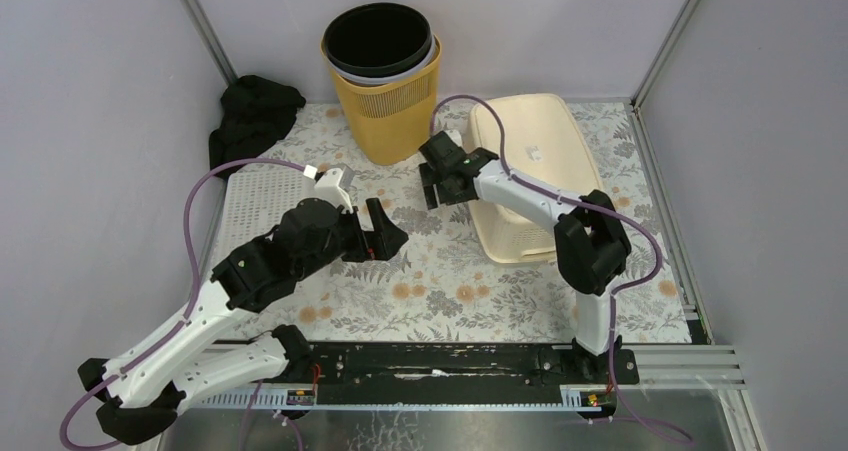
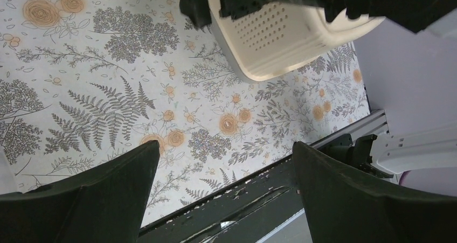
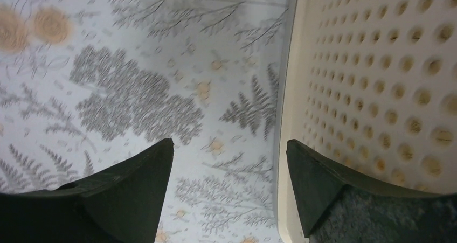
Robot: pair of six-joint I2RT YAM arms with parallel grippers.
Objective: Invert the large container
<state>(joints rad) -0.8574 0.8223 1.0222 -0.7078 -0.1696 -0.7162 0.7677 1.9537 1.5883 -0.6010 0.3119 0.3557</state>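
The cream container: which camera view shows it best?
The top external view: the cream container appears almost whole, the right arm crossing it. The left wrist view shows one perforated corner; the right wrist view, only its wall.

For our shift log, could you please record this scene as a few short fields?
large container: cream perforated basket, closed face up, right of centre
right gripper: open, beside the basket's left wall
left gripper: open, empty, above the floral cloth
behind: yellow basket holding a black bin
back left: black cloth
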